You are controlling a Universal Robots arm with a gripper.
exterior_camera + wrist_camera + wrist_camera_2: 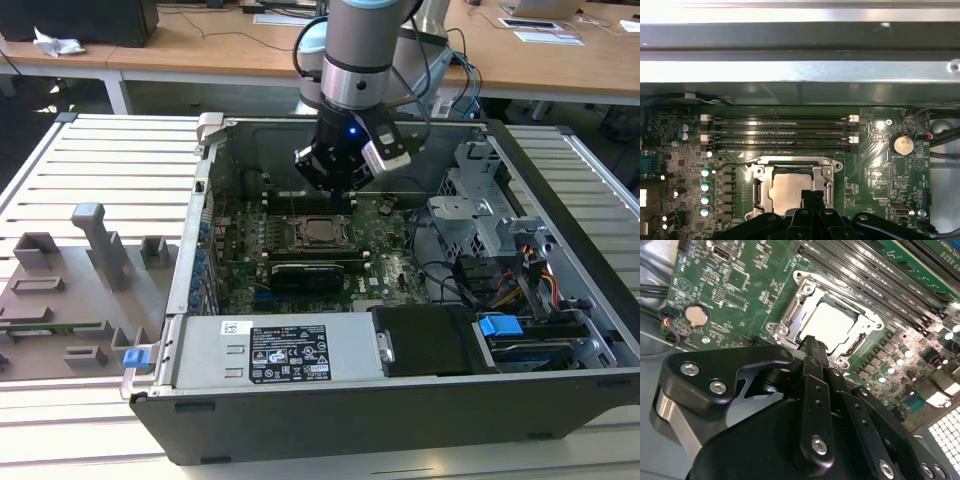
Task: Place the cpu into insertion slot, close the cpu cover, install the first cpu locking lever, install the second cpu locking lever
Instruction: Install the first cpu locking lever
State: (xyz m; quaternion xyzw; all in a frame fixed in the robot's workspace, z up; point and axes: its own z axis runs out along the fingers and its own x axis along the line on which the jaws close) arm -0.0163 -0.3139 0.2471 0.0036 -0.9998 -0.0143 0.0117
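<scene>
Closed, with its black fingertips brought together and nothing seen between them, the gripper (336, 192) is hung straight down from the arm (362, 50) into an open computer case (200, 250), its tips pointed at the motherboard (385, 265). Taken from the exterior view's left, a grey fixture plate (70, 300) with upright blocks is laid on the slatted table (100, 150) beside the case. Next the case wall is met, then the green board. Near the board's middle the cpu (322, 231) is seated flat in the insertion slot (759, 194), silver face turned up. Being square, the chip has no long axis to be noted; its edges are lined up with those of the slot. The cpu cover (790, 162) is laid down flat around it, so that the chip is seen through the frame's window in both wrist views. The gripper's tips are placed just over one edge of the chip and frame; whether they are touching cannot be told. Behind the slot, four long memory slots (780, 132) are run parallel to the cover's nearest side, their long axis lying across the exterior view from left to right. A coin cell (902, 145) is set on the board well apart from the slot. A power supply (270, 355) is mounted at the case's near wall, and a metal drive cage (480, 215) is fixed at the exterior view's right.
</scene>
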